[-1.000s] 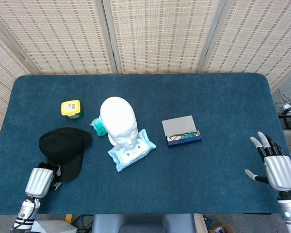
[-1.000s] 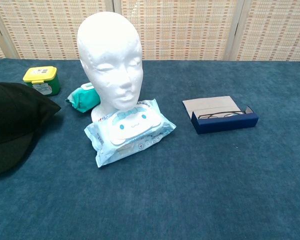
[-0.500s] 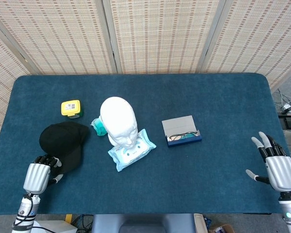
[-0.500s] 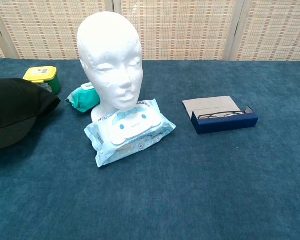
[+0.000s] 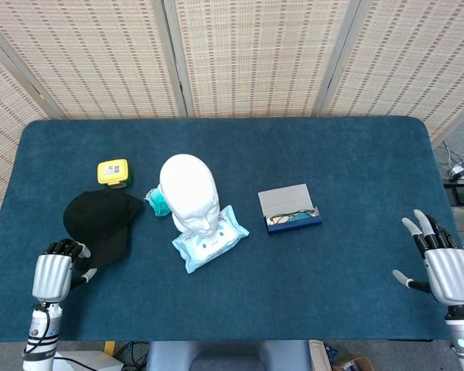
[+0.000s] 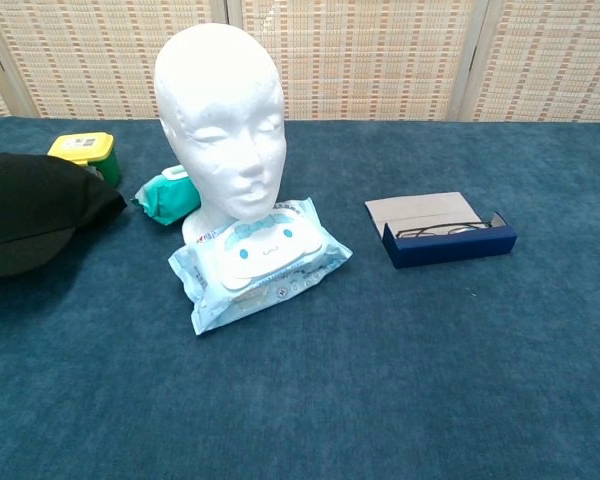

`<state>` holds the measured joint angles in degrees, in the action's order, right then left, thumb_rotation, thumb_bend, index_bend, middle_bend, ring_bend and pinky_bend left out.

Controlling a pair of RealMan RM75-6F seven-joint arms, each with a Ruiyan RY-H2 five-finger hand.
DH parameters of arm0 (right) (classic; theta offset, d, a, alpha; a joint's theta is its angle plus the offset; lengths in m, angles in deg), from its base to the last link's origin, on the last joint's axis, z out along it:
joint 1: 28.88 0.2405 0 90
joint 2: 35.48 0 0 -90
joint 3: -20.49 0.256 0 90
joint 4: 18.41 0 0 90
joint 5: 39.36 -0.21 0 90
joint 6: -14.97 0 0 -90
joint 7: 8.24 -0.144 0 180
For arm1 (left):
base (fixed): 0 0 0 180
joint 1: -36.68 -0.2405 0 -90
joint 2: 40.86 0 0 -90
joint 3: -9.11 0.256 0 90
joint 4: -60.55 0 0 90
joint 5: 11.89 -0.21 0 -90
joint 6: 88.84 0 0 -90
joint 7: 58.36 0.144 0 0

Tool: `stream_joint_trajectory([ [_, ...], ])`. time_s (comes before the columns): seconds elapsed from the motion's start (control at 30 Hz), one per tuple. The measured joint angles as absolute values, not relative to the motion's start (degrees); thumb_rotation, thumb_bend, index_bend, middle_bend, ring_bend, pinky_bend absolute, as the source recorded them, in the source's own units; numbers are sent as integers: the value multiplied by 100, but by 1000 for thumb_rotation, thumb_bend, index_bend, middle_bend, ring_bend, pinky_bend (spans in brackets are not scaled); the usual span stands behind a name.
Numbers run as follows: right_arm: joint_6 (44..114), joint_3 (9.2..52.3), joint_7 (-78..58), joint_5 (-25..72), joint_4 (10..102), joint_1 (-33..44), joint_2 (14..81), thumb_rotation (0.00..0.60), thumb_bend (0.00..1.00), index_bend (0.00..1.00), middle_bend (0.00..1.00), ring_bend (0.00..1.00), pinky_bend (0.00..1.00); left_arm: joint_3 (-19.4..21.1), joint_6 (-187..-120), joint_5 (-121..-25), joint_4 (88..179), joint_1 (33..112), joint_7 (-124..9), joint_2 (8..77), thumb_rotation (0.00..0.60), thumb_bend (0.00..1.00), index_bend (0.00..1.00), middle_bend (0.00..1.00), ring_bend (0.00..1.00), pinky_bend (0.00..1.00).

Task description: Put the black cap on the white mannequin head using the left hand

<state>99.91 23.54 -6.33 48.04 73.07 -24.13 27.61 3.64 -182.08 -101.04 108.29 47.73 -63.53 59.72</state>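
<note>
The black cap (image 5: 100, 222) is at the left of the table, its brim pointing toward the near edge; the chest view shows it at the far left (image 6: 30, 212). My left hand (image 5: 54, 272) grips the brim's near-left edge, fingers curled around it. The white mannequin head (image 5: 189, 191) stands upright right of the cap, apart from it, and shows face-on in the chest view (image 6: 220, 125). My right hand (image 5: 447, 267) hovers at the table's near right edge, fingers spread and holding nothing. Neither hand shows in the chest view.
A pale blue wipes pack (image 5: 209, 239) lies against the mannequin's base. A teal pouch (image 5: 156, 202) sits between cap and head. A yellow-lidded tub (image 5: 113, 172) stands behind the cap. An open blue glasses case (image 5: 290, 209) lies to the right.
My left hand has risen and moved toward the far side with the brim in its grip. The cap has bunched up and lifted, its brim rising off the table.
</note>
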Motion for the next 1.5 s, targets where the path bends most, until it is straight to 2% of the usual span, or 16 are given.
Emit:
stream_joint_trajectory([
  [0.43,9996,2359,-677,4804,7302,-2419,2747,600,0,0,34,0,159,155,-18063,-9812,11119,4837,-6263,5981,600,231,579,582,378,427],
  [1.17,10034,2368,-771,4812,7293,-2442,2713,600,0,0,34,0,159,34,-18153,-9675,10832,4887,-6519,6155,600,241,661,604,396,437],
  [1.5,10043,2372,-784,4812,7290,-2448,2712,600,0,0,34,0,159,32,-18126,-9631,10767,4895,-6563,6175,600,241,668,604,396,437],
])
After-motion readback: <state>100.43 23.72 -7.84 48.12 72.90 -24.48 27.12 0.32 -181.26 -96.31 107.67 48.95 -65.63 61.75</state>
